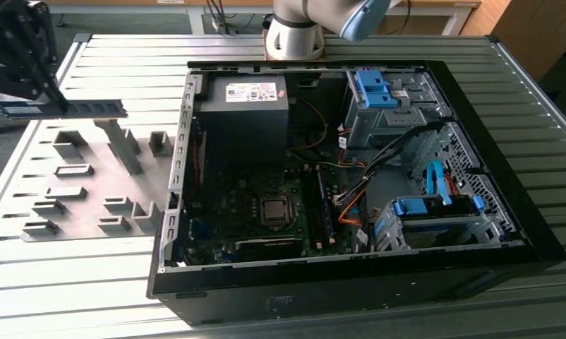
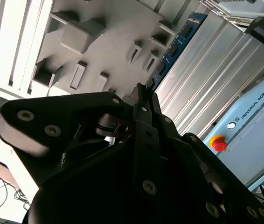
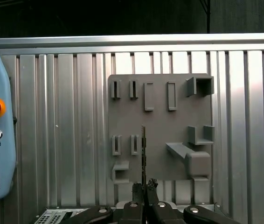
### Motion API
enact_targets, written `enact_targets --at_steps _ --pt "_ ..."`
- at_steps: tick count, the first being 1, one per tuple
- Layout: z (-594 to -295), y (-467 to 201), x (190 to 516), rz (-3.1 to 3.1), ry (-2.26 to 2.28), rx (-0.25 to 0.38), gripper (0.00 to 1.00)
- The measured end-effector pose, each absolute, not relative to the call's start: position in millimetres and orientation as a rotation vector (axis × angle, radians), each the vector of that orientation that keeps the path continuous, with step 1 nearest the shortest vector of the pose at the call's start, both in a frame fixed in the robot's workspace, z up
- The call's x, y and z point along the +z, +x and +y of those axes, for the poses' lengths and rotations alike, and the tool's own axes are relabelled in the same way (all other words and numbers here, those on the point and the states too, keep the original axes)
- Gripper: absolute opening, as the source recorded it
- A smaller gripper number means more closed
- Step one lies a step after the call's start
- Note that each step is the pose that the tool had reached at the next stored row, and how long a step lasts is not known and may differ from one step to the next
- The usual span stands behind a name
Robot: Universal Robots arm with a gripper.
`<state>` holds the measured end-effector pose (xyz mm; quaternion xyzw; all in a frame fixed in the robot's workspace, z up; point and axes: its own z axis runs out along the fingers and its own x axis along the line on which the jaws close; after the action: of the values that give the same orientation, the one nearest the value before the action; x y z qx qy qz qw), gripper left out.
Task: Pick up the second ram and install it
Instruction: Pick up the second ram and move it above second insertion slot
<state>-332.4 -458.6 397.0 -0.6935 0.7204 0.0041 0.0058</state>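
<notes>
Ram (image 1: 97,108) is pinched tight in your gripper (image 1: 53,104), up over the grey tray (image 1: 87,185). It sticks far out, so it could tilt or slip and go in crooked.

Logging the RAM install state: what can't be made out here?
Exterior view: memory slots in the case are too dark and small to tell which are filled.
First wrist view: the ram sits edge-on, so its faces are hidden.
Second wrist view: the gripper hides the ram's near end.
Exterior view: the left edge cuts off the gripper.
</notes>
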Motion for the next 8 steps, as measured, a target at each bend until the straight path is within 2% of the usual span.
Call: enact_targets --at_steps 8 --pt "-458.6 -300.1 396.5 2.255 -2.171 0.013 0.14"
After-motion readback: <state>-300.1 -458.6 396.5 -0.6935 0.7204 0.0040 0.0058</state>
